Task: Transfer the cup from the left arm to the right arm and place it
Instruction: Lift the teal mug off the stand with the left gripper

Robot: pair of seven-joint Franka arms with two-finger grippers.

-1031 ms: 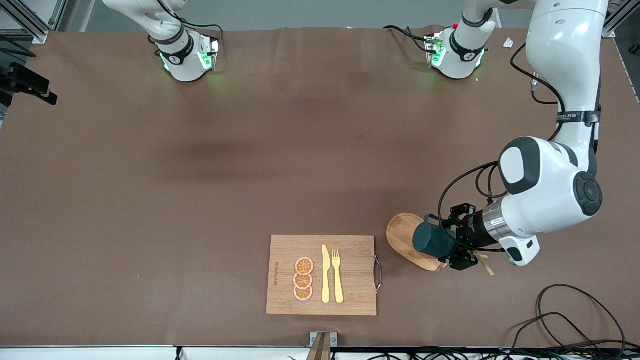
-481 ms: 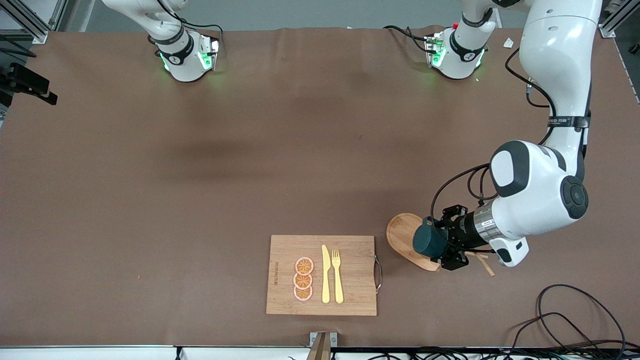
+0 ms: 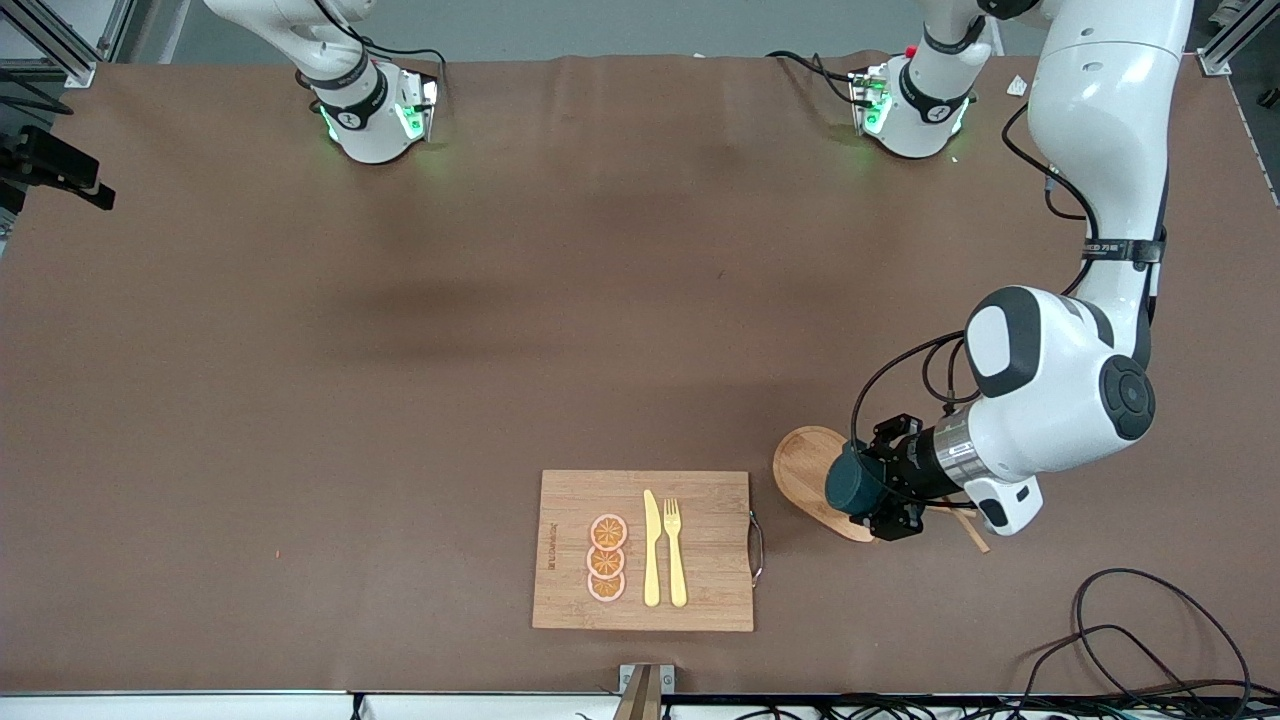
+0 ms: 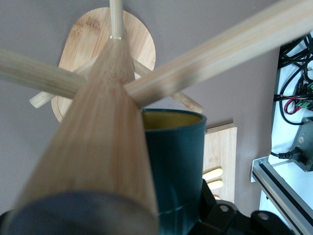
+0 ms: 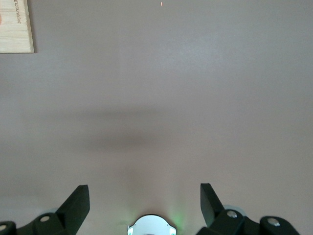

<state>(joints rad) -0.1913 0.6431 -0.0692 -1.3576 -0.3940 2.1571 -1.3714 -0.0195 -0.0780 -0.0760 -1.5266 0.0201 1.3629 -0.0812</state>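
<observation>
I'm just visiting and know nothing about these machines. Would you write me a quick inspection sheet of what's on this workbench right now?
Surface: brown table, bare over most of its area.
Job's things: dark teal cup hangs on a wooden mug tree toward the left arm's end of the table.
Clutter: wooden board with three orange slices, a yellow knife and a yellow fork.
Grippers: left gripper is at the mug tree, jaws shut on the cup; right gripper waits above bare table, jaws open.
Cables: a black loose cable lies near the table edge, nearer the camera than the mug tree.
Surroundings: aluminium framing at the table corners.
</observation>
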